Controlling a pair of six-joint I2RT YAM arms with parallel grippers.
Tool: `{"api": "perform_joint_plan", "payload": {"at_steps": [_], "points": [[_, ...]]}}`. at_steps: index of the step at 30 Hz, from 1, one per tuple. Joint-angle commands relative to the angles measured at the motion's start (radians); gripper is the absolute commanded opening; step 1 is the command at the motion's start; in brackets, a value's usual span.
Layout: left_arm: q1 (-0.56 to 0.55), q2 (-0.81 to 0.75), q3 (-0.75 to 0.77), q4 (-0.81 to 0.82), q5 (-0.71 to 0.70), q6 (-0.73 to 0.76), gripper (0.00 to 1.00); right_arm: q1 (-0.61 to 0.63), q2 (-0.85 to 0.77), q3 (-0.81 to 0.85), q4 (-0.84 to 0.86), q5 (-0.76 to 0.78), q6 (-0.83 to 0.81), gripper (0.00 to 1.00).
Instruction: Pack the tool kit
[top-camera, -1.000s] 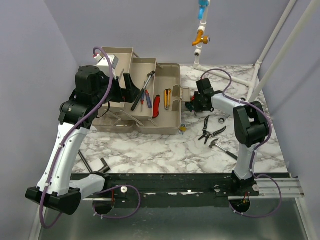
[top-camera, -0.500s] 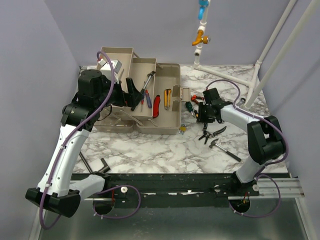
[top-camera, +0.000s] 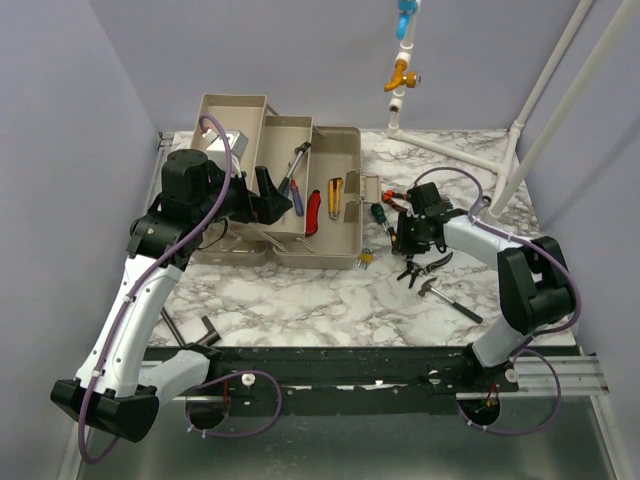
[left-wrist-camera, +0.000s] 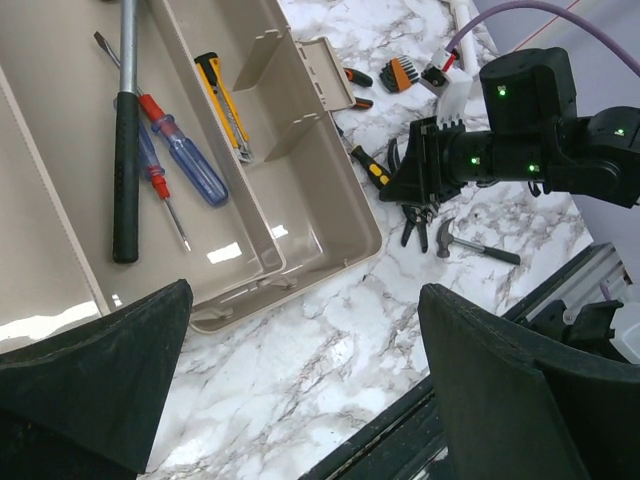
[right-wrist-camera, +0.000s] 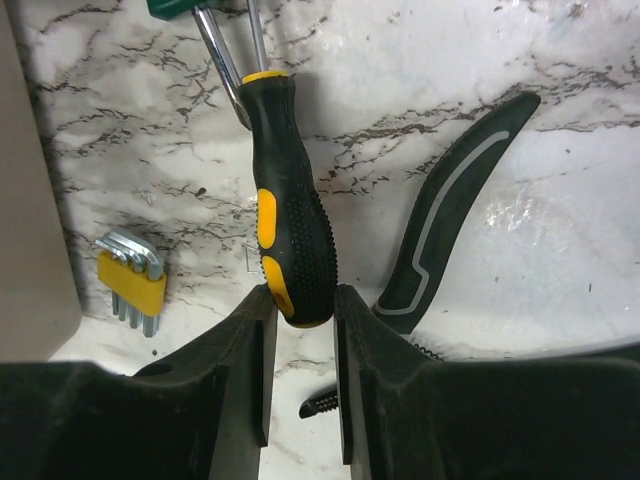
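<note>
**Between the right gripper's (right-wrist-camera: 300, 300) fingers: a screwdriver handle**

Down on the marble table (top-camera: 300, 300), the right gripper has the butt end of the black-and-yellow screwdriver (right-wrist-camera: 288, 200) between its fingers. Both fingers are around the handle, but the gripper is not yet closed on it. Just to its right lies a black pliers handle (right-wrist-camera: 440, 220). To its left are a yellow hex key set (right-wrist-camera: 135, 280) and, further, the beige toolbox (top-camera: 320, 258). The left gripper (left-wrist-camera: 305, 290) hangs above the toolbox trays, its jaws wide apart and holding nothing.

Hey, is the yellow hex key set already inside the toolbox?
No, the yellow hex key set lies on the marble table just outside the toolbox wall.
</note>
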Motion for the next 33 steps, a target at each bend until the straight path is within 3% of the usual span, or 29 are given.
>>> {"api": "perform_joint_plan", "payload": {"at_steps": [1,6,15,18,23,25,30,33], "points": [[-0.008,-0.037,-0.045,0.045,0.037,-0.018,0.99,0.003,0.024,-0.013,-0.004,-0.021,0.017,0.36],[-0.015,-0.044,-0.08,0.06,0.05,-0.025,0.99,0.003,0.03,0.01,-0.017,0.024,0.019,0.55],[-0.017,-0.052,-0.076,0.054,0.045,-0.023,0.98,0.013,0.117,0.131,-0.063,0.055,-0.015,0.57],[-0.019,-0.062,-0.079,0.059,0.048,-0.031,0.98,0.025,0.151,0.149,-0.062,0.054,-0.014,0.49],[-0.02,-0.087,-0.098,0.101,0.079,-0.079,0.98,0.029,0.142,0.131,-0.061,0.093,-0.008,0.22],[-0.02,-0.092,-0.119,0.132,0.107,-0.116,0.98,0.03,0.101,0.107,-0.06,0.108,-0.002,0.15],[-0.042,-0.123,-0.248,0.324,0.177,-0.277,0.97,0.029,-0.054,0.044,-0.081,0.129,0.021,0.09],[-0.114,-0.113,-0.315,0.435,0.175,-0.357,0.97,0.03,-0.188,-0.005,-0.084,0.118,0.04,0.06]]}}
